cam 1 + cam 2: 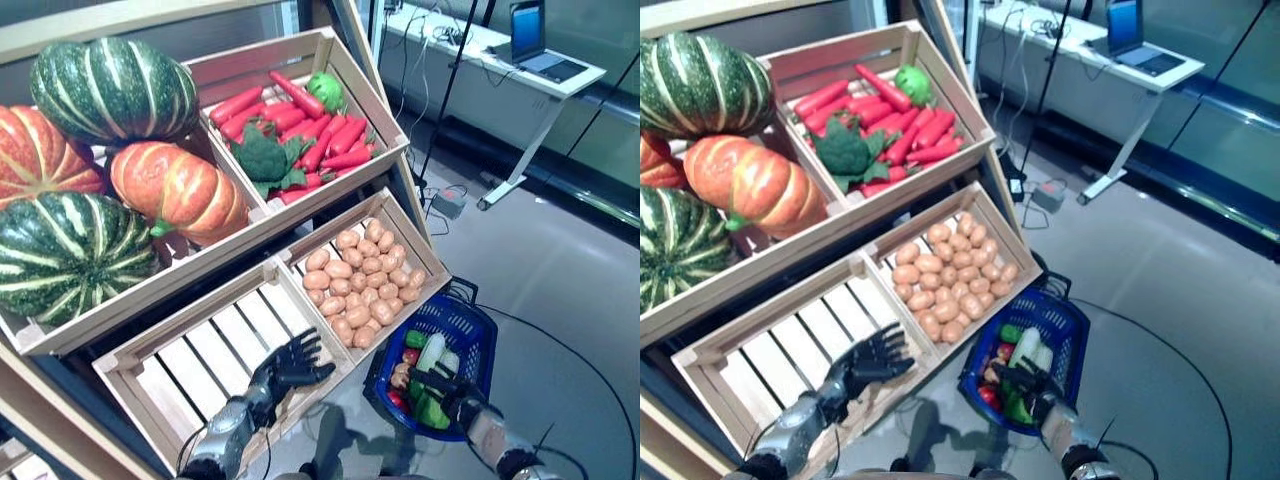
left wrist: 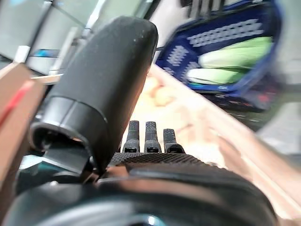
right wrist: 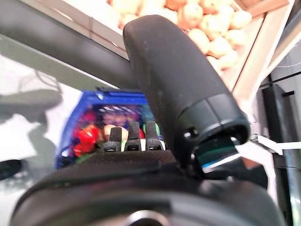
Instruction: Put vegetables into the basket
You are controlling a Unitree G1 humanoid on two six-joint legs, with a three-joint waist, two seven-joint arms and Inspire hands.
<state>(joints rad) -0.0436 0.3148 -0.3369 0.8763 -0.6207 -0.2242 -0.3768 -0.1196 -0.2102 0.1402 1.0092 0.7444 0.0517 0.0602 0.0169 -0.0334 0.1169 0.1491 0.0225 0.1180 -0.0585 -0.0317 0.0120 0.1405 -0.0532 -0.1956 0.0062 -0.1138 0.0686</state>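
reaching my empty, spread left hand (image 1: 290,365) up-right toward the potatoes (image 1: 358,285); right hand (image 1: 452,392) seems open at the basket (image 1: 470,335), moving too.

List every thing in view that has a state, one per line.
blue basket: partly filled with vegetables, right hand at its near end
left hand: open, empty, over the slatted crate
slatted crate: empty
potato crate: full
carrot crate: full
laptop: lid open
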